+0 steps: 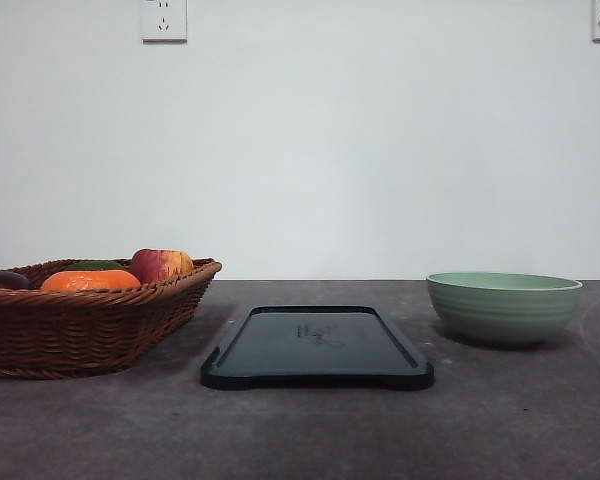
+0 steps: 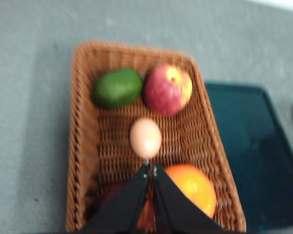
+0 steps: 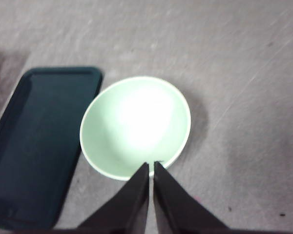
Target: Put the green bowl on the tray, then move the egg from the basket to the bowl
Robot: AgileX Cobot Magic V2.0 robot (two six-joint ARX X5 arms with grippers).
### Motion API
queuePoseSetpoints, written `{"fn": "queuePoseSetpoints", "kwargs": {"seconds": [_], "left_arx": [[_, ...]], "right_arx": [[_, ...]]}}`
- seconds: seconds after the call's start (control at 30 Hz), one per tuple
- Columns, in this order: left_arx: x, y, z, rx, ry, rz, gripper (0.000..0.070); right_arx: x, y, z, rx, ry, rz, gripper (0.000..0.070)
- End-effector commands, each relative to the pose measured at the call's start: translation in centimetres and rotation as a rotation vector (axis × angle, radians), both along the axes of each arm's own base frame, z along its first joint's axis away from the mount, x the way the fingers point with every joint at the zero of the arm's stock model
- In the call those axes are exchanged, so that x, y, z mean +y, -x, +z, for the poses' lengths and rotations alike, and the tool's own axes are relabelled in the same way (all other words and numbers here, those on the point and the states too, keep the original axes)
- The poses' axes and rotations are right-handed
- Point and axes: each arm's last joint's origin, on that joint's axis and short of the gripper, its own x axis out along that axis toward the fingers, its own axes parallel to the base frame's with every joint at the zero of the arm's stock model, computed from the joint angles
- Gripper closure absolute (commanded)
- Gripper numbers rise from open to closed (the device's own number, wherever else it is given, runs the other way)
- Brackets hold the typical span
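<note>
While the front view lines everything up along the grey surface [image 1: 310, 430], the tray [image 1: 317, 347] sits nearest in the middle, dark navy-black with rounded corners and a low rim, nothing on it. To its left is the basket [image 1: 80, 320], brown woven wicker with a braided rim; to its right, close beside the tray, stands the green bowl [image 1: 503, 307], pale sage with faint ridges round its side. From this low angle the basket wall shows just the tops of an orange fruit [image 1: 90, 280] and a red-yellow apple [image 1: 161, 264].

Up over the basket, the left wrist view opens the inside: the left end effector [image 2: 150, 170] hangs above with its black fingers pressed together, holding nothing. Just past their tips lies the egg [image 2: 145, 137], small, smooth, pale brownish, alone on the weave mid-basket. Beyond it sit a green avocado [image 2: 117, 87] and the apple, touching side by side.

Over on the other side, the right wrist view looks straight down into the bowl's pale, empty interior. The right end effector [image 3: 151, 170] hovers at its rim, fingers closed together and holding nothing, tray edge just beside the bowl.
</note>
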Motion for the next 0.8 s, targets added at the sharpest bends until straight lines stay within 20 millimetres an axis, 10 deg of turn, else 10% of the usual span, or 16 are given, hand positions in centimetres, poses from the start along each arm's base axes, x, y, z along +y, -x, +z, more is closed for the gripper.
{"fn": "queuePoseSetpoints", "kwargs": {"seconds": [0.0, 0.13, 0.3, 0.77], "left_arx": [[-0.2, -0.3, 0.7, -0.03, -0.017, -0.025, 0.07], [-0.3, -0.3, 0.7, -0.035, -0.017, -0.034, 0.0627], [-0.4, -0.3, 0.8, -0.039, -0.017, -0.034, 0.0322], [-0.4, -0.3, 0.8, -0.038, -0.016, -0.034, 0.0314]], "right_arx": [[0.0, -0.3, 0.4, -0.02, 0.017, 0.018, 0.0693], [0.0, -0.4, 0.4, -0.028, 0.027, 0.024, 0.0678], [0.0, -0.4, 0.4, -0.032, 0.038, 0.031, 0.0334], [0.0, -2.8, 3.3, 0.144, 0.003, 0.0, 0.0319]]}}
